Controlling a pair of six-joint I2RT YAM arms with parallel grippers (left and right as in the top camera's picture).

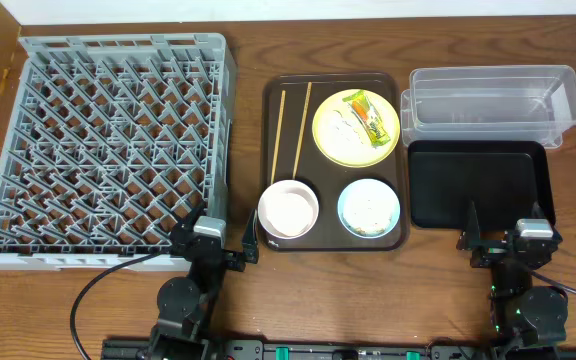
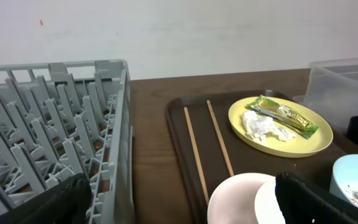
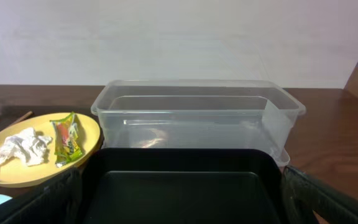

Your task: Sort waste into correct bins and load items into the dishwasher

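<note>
Overhead: we see wrapper (image 1: 371, 117) and tissue (image 1: 345, 124) on the yellow plate (image 1: 333, 148), far side of the brown tray (image 1: 294, 120). Left wrist: jaws spread, empty; chopsticks (image 2: 220, 138) may roll when pinched. Right wrist: jaws spread too; thin wrapper could slip.

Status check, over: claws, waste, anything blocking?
Left claw and right claw open, empty. Wrapper and tissue on yellow plate, scraps in blue bowl; tub, black tray, rack unloaded. Nothing in the way.

Robot lab, wood tbl (image 1: 318, 45), bare wall (image 2: 197, 31)
</note>
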